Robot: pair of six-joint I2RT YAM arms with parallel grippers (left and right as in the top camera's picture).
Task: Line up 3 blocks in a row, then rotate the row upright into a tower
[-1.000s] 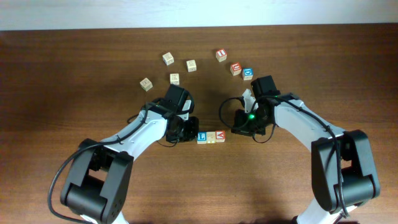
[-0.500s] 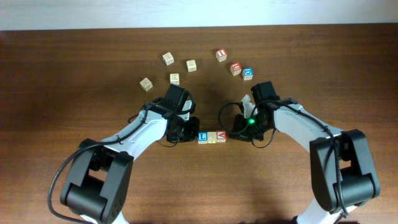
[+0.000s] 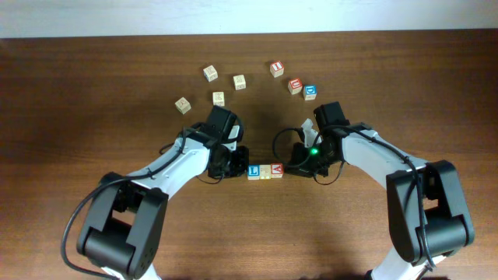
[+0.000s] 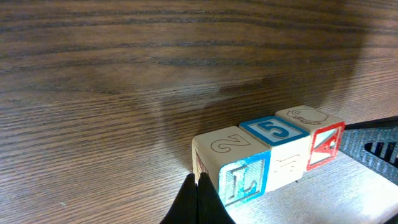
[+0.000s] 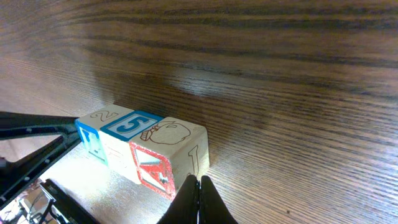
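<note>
Wooden cubes stand in a tight row mid-worktop [image 3: 109, 117]: the blue L block [image 3: 252, 172], the pale tan block [image 3: 264, 171] and the red A block [image 3: 276, 170]. The left gripper [image 4: 198, 199], pinched closed and empty, noses the L end. The right gripper [image 5: 199, 198], likewise closed and empty, sits just beside the A end. I'd say the pressing together of the row is underway, not finished.
</note>
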